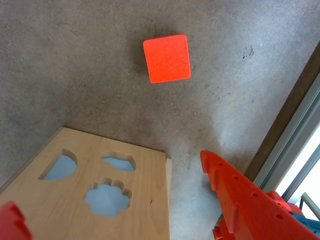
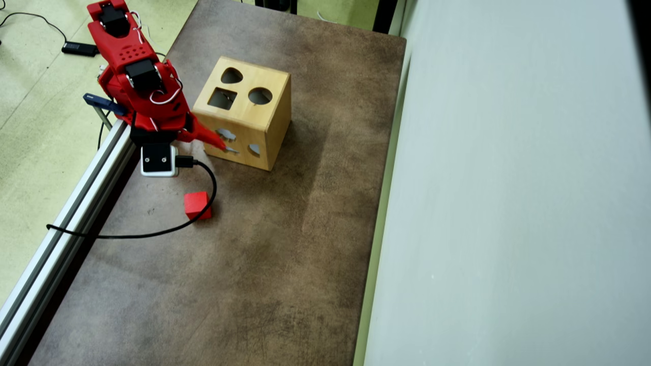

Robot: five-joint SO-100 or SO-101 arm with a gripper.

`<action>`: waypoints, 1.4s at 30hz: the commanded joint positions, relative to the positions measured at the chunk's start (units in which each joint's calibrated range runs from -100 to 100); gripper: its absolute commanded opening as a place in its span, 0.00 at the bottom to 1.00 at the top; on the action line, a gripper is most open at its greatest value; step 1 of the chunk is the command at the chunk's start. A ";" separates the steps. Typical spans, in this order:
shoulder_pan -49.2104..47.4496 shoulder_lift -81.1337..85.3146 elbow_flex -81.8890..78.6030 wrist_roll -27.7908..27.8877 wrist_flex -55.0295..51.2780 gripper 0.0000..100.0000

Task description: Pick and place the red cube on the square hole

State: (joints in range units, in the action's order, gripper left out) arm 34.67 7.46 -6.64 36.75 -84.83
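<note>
The red cube (image 2: 197, 205) is sitting on open tabletop (image 2: 285, 254) lower left of the wooden box (image 2: 244, 114); the spread, empty gripper (image 2: 216, 145) is hovering beside the box's left edge.

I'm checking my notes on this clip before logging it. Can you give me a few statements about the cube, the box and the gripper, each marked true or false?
1. The red cube lies on the brown table, apart from the wooden box. True.
2. The gripper holds the cube. False: it holds nothing and is beside the box's side face.
3. The square hole is in the box's top face, next to a round hole. True.
4. The cube sits in the square hole. False: the hole is empty.
5. A black cable curves past the cube. True.
</note>
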 commanded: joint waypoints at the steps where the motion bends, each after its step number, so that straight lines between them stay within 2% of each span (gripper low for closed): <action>1: 0.69 0.31 1.18 -0.20 0.83 0.52; 10: 2.25 0.23 0.73 -0.20 0.91 0.57; 27: 1.43 0.06 0.29 0.24 0.91 0.57; 42: 1.43 -18.80 1.27 0.24 1.79 0.57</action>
State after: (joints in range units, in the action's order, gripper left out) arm 36.54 -10.00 -6.55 36.75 -84.10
